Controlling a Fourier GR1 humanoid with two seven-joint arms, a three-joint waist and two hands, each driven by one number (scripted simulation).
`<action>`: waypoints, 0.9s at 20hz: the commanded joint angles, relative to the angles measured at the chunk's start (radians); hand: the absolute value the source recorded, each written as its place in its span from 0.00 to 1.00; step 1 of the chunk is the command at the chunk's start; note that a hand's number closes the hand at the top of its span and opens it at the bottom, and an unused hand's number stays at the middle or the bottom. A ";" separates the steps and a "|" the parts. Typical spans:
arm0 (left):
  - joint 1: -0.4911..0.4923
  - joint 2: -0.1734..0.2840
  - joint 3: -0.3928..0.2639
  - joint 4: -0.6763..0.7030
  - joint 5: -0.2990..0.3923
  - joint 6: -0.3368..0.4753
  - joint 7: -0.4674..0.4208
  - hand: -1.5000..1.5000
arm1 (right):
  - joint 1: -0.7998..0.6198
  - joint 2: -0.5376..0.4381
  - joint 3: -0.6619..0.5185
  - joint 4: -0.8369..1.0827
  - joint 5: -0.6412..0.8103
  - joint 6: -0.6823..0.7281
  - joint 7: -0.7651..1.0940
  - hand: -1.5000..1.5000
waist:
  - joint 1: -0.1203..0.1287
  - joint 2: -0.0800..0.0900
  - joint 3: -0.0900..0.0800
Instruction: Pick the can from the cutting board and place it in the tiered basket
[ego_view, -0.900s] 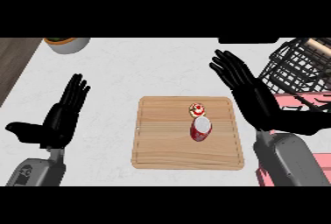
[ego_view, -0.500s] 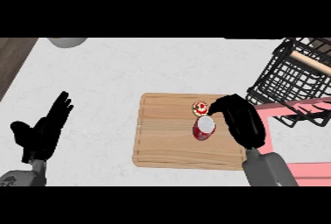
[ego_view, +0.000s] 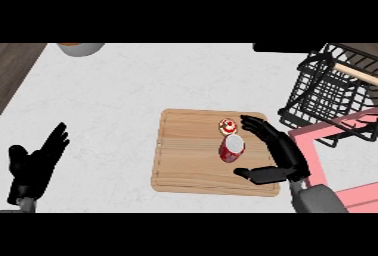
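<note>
1. The counter (ego_view: 148, 85) is a pale speckled top that carries everything here; a dark strip runs down its left edge, and a bowl (ego_view: 80, 48) shows only in part at the far edge.
2. The cutting board (ego_view: 192, 160) lies flat near the middle of the counter, shifted toward the right side, its long grain running left to right. It serves as the pick-up spot.
3. The tiered basket (ego_view: 332, 95), black wire, stands at the counter's far right corner, well apart from the board's near edge but near its far right corner. A pink surface (ego_view: 347, 150) lies under and in front of it.
4. The right hand (ego_view: 284, 152) is over the board's right edge, fingers spread above and thumb set low, forming an open cradle facing the can. I judge this a pre-grasp pose: nothing is pinched yet.
5. The left hand (ego_view: 33, 167) rests at the counter's near left corner, fingers straight and up, holding nothing, out of the way.
6. The can (ego_view: 232, 148), red with a pale top, stands on the board's right half, just beside the right hand's fingers, not enclosed.
7. A small red-and-white item (ego_view: 227, 125) sits just beyond the can on the board; what it is I cannot tell.
</note>
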 joint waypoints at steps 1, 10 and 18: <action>-0.001 0.031 0.009 -0.010 0.005 -0.017 0.032 0.50 | -0.051 -0.204 0.028 0.053 0.199 -0.045 0.116 0.00 | -0.003 0.015 0.020; -0.021 0.041 0.053 0.017 0.022 -0.053 0.039 0.50 | -0.288 -0.216 0.114 -0.007 0.113 0.276 0.432 0.00 | -0.007 0.020 0.023; 0.037 -0.004 0.033 -0.041 -0.022 -0.026 0.038 0.50 | -0.399 -0.205 0.085 0.016 0.007 0.408 0.657 0.00 | -0.008 0.018 0.024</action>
